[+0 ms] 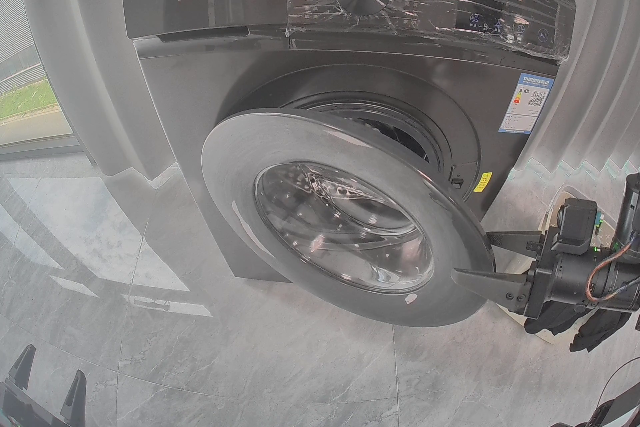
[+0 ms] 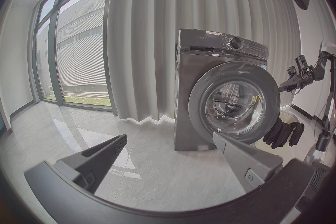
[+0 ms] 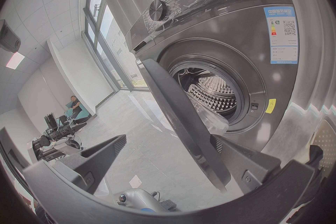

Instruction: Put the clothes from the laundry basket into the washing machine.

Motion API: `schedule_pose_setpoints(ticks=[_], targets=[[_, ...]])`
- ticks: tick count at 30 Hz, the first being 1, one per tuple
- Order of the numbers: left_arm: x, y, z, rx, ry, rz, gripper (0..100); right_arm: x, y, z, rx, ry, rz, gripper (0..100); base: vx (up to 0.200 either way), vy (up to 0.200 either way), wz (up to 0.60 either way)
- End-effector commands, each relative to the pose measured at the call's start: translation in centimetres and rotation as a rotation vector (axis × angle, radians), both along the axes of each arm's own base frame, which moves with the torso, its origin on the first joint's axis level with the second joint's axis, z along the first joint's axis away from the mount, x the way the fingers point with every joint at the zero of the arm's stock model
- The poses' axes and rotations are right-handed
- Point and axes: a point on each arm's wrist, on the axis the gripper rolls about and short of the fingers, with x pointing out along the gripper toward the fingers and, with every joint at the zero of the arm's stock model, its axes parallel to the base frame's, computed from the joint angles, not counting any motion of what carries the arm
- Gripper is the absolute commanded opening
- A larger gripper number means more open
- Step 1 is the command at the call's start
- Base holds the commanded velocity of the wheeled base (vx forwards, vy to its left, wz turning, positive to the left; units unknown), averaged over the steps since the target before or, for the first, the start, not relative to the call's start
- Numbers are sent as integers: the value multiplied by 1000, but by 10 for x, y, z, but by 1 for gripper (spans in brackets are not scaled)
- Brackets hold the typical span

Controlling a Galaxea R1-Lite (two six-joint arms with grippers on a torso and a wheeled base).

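Step in hand, as I judge it: opening the door, no loading yet. Washing machine (image 1: 200, 81) stands on the tiled floor, door (image 1: 280, 141) swung partway out, drum (image 3: 210, 91) showing behind it.

Right gripper (image 1: 497, 263) sits at the door's free edge, set wide, the rim between its fingers and against one of them; it carries nothing. Left gripper (image 2: 168, 137) hangs low over the floor, well apart from the machine, also wide and empty.

Clothes (image 1: 587, 328), dark, drape over the laundry basket (image 3: 325, 137) on the floor beside the machine, under my right arm.

Next move, I reckon: push the door fully aside, then drop to the basket for a garment.
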Motion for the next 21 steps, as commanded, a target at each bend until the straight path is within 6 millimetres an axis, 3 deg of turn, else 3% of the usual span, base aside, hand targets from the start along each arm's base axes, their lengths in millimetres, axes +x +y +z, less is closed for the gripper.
schedule_pose_setpoints(ticks=[1, 9, 21], targets=[[0, 0, -5, 1, 3, 1, 100, 1, 2, -2, -6, 8, 8, 100, 0, 0, 0], [0, 0, -5, 1, 2, 0, 100, -15, 11, -6, 21, 55, 82, 100, 0, 0, 0], [0, 0, -5, 0, 3, 0, 100, -12, 19, -5, 24, 59, 105, 100, 0, 0, 0]])
